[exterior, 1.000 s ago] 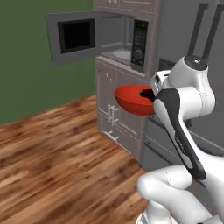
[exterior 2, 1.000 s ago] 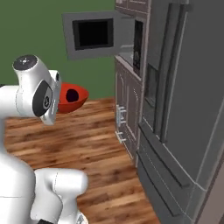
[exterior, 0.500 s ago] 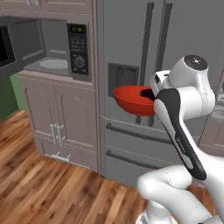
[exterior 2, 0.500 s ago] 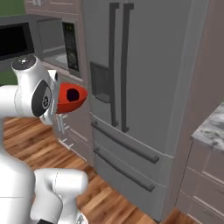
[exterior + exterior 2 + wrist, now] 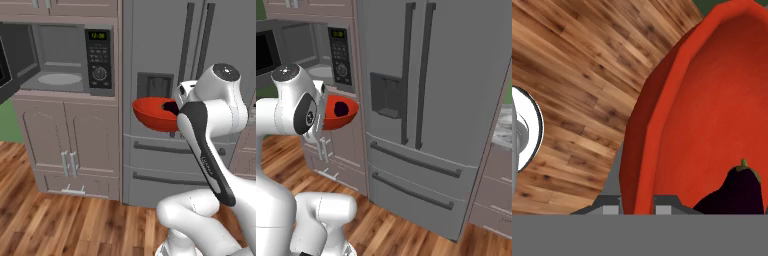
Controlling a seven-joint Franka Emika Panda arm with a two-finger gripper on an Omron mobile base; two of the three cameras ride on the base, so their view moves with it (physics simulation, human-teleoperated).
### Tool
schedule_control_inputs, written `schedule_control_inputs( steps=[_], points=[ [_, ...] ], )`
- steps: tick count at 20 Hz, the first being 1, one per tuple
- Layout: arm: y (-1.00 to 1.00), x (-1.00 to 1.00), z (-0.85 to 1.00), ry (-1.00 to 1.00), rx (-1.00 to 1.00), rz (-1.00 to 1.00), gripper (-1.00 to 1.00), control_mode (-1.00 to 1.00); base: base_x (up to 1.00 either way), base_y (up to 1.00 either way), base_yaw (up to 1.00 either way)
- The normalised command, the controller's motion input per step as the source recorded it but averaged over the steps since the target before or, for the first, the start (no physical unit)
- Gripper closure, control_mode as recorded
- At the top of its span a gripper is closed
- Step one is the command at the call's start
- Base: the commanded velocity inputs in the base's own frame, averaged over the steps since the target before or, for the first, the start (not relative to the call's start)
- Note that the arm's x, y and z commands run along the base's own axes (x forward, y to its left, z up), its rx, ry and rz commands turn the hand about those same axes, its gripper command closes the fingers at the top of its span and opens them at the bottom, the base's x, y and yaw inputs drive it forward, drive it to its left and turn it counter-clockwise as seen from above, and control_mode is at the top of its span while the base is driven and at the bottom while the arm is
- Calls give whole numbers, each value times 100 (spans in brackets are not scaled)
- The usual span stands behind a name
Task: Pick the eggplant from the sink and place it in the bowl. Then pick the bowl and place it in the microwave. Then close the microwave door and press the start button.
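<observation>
the claw (image 5: 637, 202) is grasping the rim of the bowl (image 5: 712, 115) at 9 o'clock in the hand view. the eggplant (image 5: 737, 192) lies inside the bowl, at 3 o'clock from the claw. the microwave (image 5: 60, 60) stands open.
</observation>
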Motion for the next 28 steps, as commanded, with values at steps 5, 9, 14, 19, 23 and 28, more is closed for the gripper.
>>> schedule_control_inputs(
  steps=[5,9,14,19,23,28],
  points=[
    [0,0,0,0,0,0,100,100,7,100,-32],
    [0,0,0,0,0,0,100,100,16,99,-31],
    [0,0,0,0,0,0,100,100,14,84,-31],
    [0,0,0,0,0,0,100,100,27,62,-31],
    [0,0,0,0,0,0,100,100,30,75,-30],
    [0,0,0,0,0,0,100,100,42,61,-23]
  ],
)
